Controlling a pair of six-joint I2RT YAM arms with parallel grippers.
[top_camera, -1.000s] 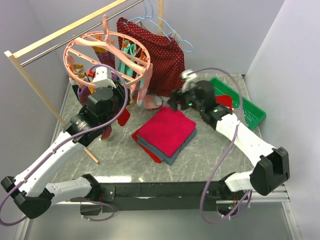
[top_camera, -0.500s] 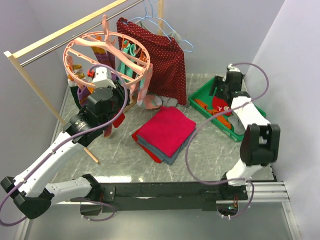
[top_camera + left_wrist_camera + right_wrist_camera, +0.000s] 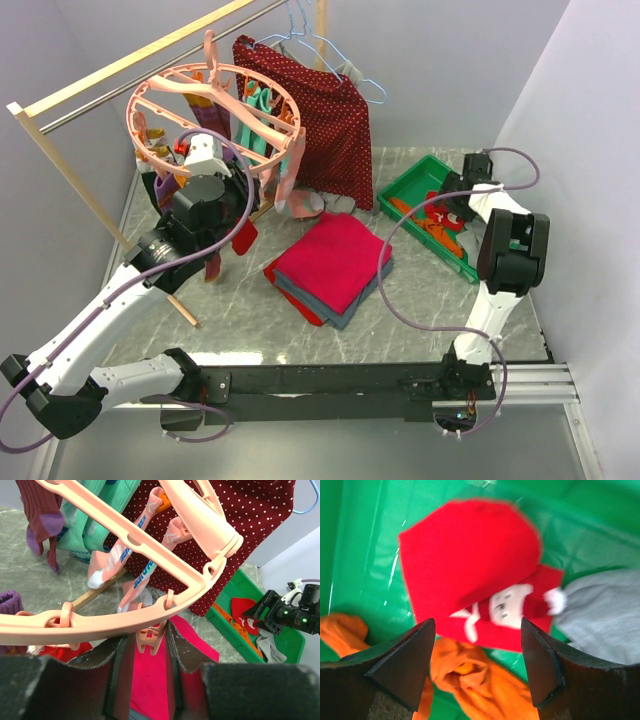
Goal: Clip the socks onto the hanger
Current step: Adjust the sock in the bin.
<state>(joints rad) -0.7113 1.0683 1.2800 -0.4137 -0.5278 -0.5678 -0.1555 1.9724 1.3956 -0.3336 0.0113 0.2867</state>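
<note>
Though indistinct overhead, white-marked red sock point(image 3: 470, 570), right hand point(image 3: 476, 625) spread above

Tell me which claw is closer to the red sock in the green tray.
Right. The right claw hangs open directly above the red sock in the green tray; the left claw is far away at the pink hanger, closed on a clip.
</note>
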